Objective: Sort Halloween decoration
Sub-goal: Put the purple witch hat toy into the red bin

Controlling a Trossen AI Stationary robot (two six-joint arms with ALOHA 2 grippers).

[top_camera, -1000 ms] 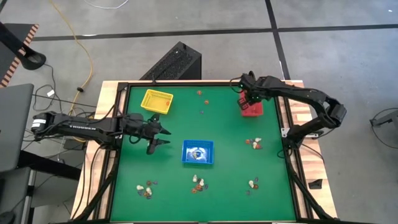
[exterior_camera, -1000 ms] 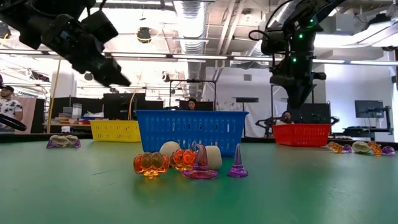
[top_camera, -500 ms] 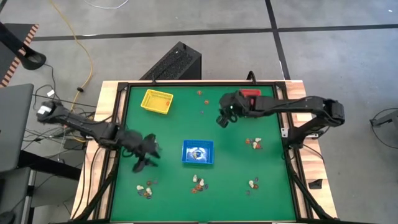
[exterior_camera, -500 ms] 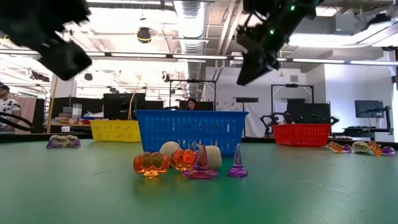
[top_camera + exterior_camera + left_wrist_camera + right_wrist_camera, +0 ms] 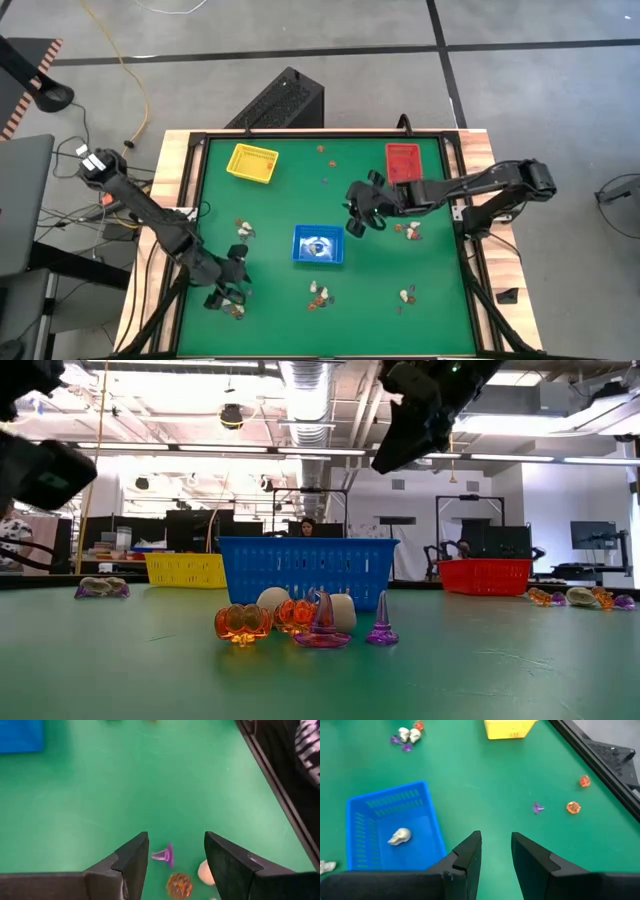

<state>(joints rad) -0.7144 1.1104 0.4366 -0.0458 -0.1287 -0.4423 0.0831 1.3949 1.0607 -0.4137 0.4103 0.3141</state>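
High cam looks straight down on whole bench [image 5: 370,250]. Low cam sits at benchtop level, facing room. 2 wrist cams look down close. All 4 share blue tray [image 5: 318,245].

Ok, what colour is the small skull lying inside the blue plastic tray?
Whitish silver, the small skull; right wrist view shows it best.

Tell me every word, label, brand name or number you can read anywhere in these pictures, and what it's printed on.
None can be read.
The yellow tray, red tray and blue tray carry no visible print.
The trinkets on the green table are unmarked.
The dark arms show no lettering that can be read.
Nothing in the room behind the table, seen from the low view, can be made out as text.
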